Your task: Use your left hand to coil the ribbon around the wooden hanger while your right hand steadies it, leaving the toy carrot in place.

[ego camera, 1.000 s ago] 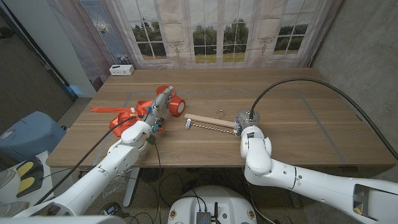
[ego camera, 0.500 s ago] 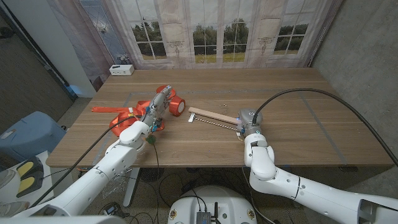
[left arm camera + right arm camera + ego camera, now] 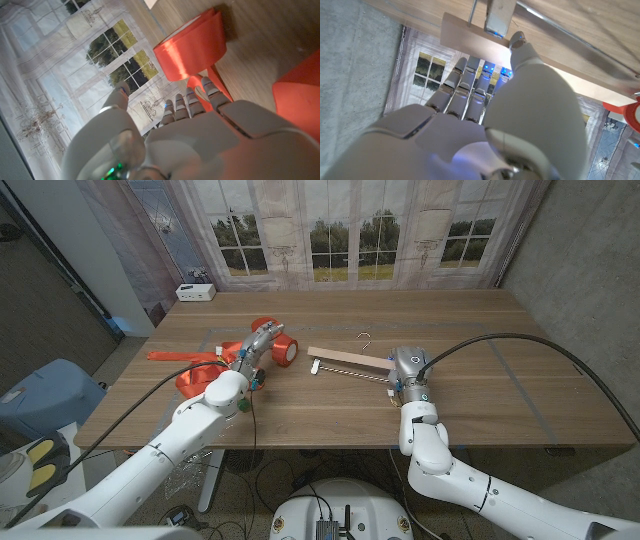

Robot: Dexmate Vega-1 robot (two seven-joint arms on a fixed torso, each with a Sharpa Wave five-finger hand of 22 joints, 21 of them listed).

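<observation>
The wooden hanger is held up over the table's middle, its metal hook pointing to the far side. My right hand grips its right end; in the right wrist view the thumb and fingers close on the wooden bar. The orange ribbon roll stands left of the hanger, with loose ribbon trailing left. My left hand reaches to the roll, fingers straight and touching a strand. An orange shape beside my left forearm may be the toy carrot.
A white box sits at the table's far left corner. A blue chair stands off the table's left side. The black cable of my right arm arcs over the table's right half.
My right hand has moved toward the far side and right, carrying the hanger's end; the hanger has been lifted. My left hand has stayed at the ribbon roll.
</observation>
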